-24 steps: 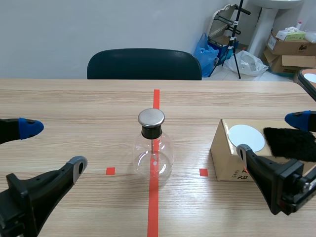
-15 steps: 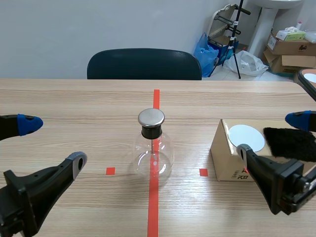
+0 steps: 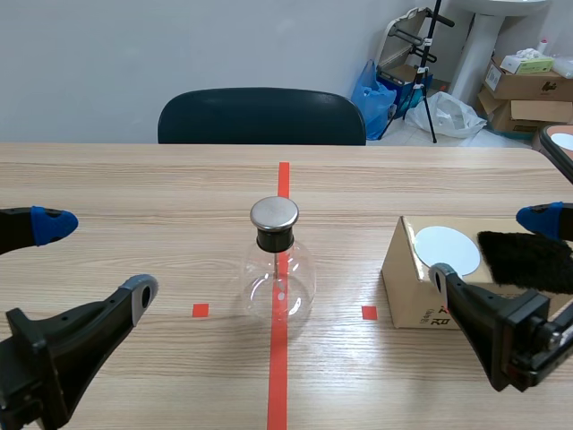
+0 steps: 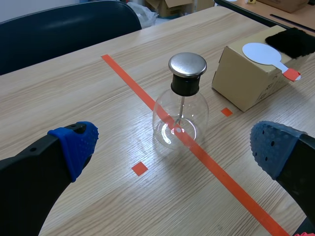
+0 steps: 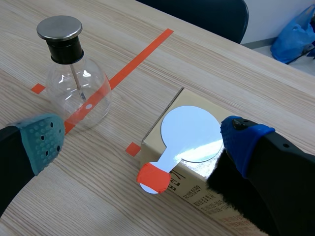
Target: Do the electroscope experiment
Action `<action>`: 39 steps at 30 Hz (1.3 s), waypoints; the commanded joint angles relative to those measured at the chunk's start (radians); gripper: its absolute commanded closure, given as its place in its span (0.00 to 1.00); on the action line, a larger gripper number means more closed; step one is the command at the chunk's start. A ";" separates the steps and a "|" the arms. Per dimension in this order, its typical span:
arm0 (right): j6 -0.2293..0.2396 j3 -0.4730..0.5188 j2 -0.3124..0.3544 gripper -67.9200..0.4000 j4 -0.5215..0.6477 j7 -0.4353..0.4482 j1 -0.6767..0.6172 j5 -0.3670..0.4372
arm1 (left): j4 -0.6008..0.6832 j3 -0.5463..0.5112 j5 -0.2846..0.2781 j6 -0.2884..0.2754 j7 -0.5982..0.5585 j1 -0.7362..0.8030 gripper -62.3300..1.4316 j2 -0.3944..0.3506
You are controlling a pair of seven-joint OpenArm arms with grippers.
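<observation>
Black left claw (image 3: 97, 258): wide open and empty, well above the counter (image 3: 134, 179), well apart from the flask.
Glass flask (image 3: 278, 279): my electroscope, upright on the red tape line mid-counter, with a metal cap (image 3: 274, 213) on top and a thin rod hanging inside. I judge it thin-walled, slippery and fragile. It is best left standing and touched only at the cap.
Cardboard box (image 3: 405, 285): right of the flask, near it but apart.
White disc paddle (image 3: 448, 249): flat on the box top, its orange-red handle end (image 5: 153, 178) overhanging the edge. It looks light and stiff, so I would pinch that overhang.
Black cloth (image 3: 524, 260): on the box beside the disc. Soft, so I could grasp it anywhere.
Black right claw (image 3: 490, 245): wide open and empty, hovering at the box with disc and cloth between its fingers.
</observation>
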 commanded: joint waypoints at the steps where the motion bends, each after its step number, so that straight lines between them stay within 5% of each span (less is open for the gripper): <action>1: -0.003 0.013 0.011 0.00 0.008 0.017 0.004 0.004 | 0.011 0.002 -0.007 -0.001 -0.018 0.000 0.00 0.005; 15: -0.019 0.016 0.014 0.00 0.013 0.040 -0.053 -0.347 | 0.011 0.002 -0.007 -0.001 -0.035 0.000 0.00 0.005; 29: -0.333 0.016 0.006 0.00 0.086 0.077 -0.294 -0.672 | 0.011 0.002 -0.007 -0.002 -0.035 0.000 0.00 0.005; 39: -0.364 0.013 -0.108 0.00 0.086 0.077 -0.296 -0.998 | 0.011 0.003 -0.007 -0.002 -0.035 0.000 0.00 0.005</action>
